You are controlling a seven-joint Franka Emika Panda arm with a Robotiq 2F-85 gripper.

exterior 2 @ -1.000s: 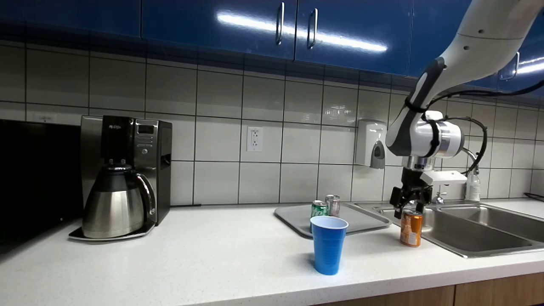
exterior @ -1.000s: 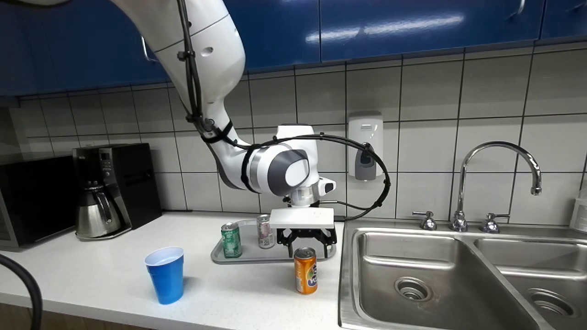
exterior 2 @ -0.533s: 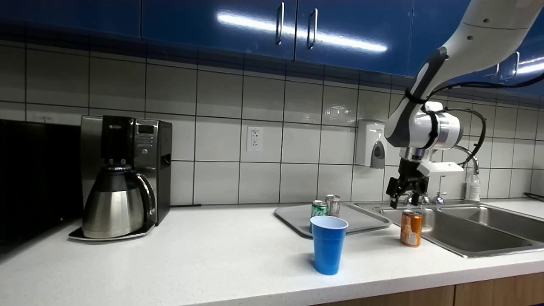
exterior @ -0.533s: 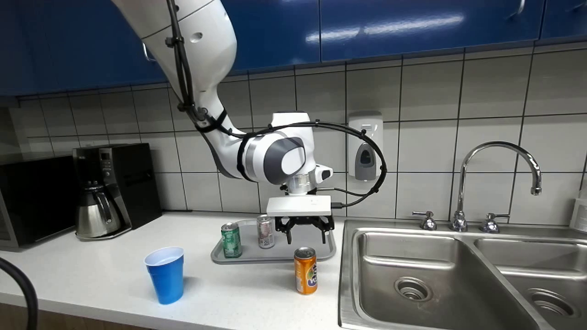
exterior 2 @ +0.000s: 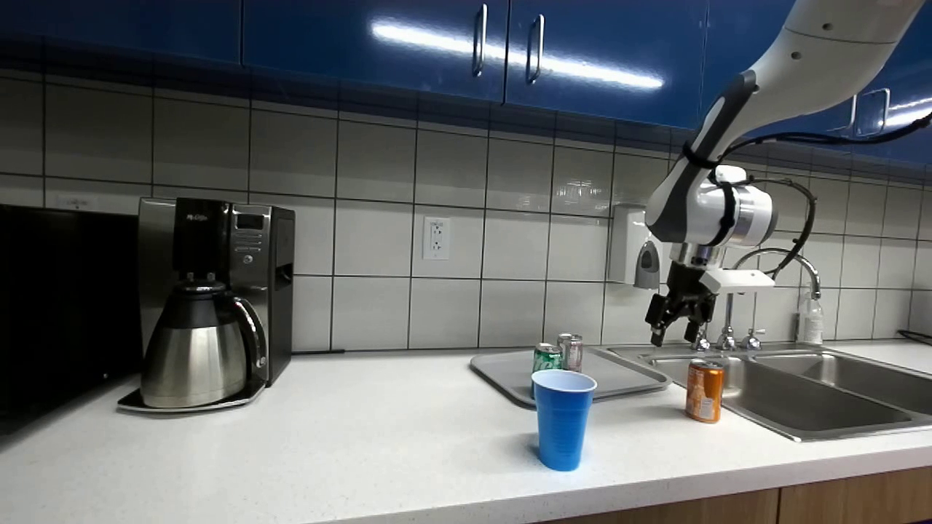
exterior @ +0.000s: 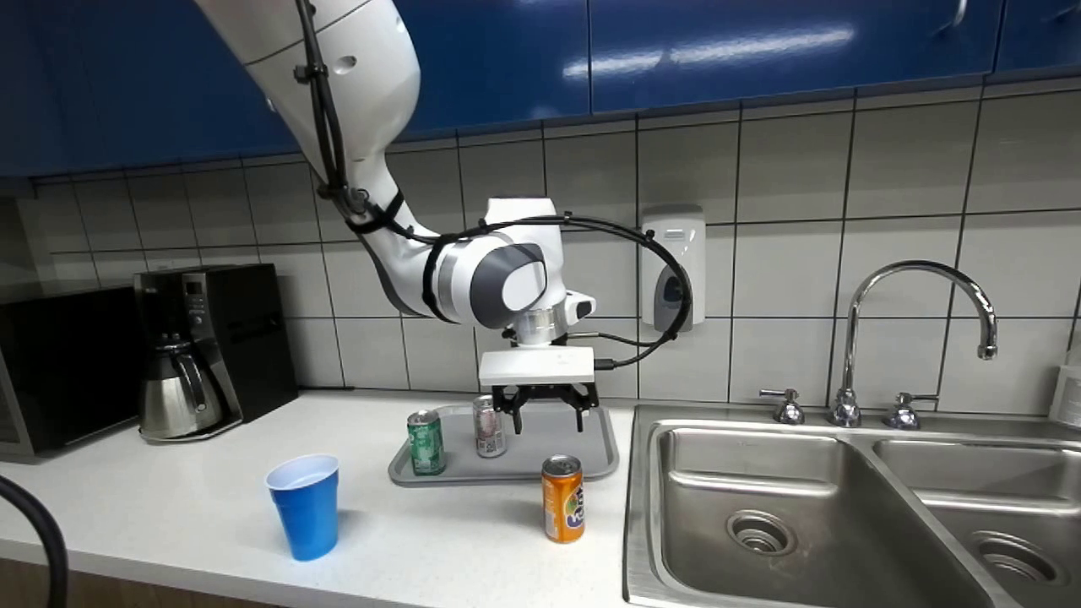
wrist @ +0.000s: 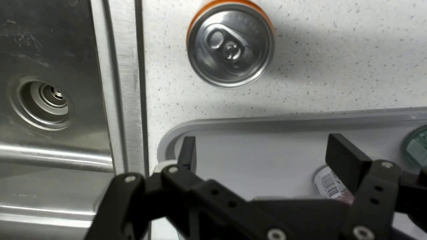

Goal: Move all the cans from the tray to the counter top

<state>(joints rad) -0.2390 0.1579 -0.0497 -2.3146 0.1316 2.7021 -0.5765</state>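
The orange can (exterior: 563, 500) stands upright on the white counter top (exterior: 439, 549), close to the sink's edge. On the grey tray (exterior: 553, 460) two cans stand upright: the green can (exterior: 426, 443) and, behind it, the silver-grey can (exterior: 489, 429). My gripper (exterior: 549, 422) hangs in the air over the tray's sink-side part, above the level of the orange can. In the wrist view its jaws are wide apart with the tray beneath. There a finger (wrist: 348, 160) partly covers the silver-grey can (wrist: 330, 185), and the green can (wrist: 418, 146) is cut off by the frame.
A blue cup (exterior: 306, 507) stands at the front of the counter, left of the tray. The steel sink (exterior: 760, 473) and its faucet (exterior: 853, 338) lie to the right. A coffee maker (exterior 2: 218, 298) is at the far left, and a soap dispenser (exterior: 673, 268) hangs behind the arm.
My gripper has risen from just behind the orange can's top and shifted to the left in both exterior views. The orange can has stayed put on the counter, and the jaws have stayed apart.
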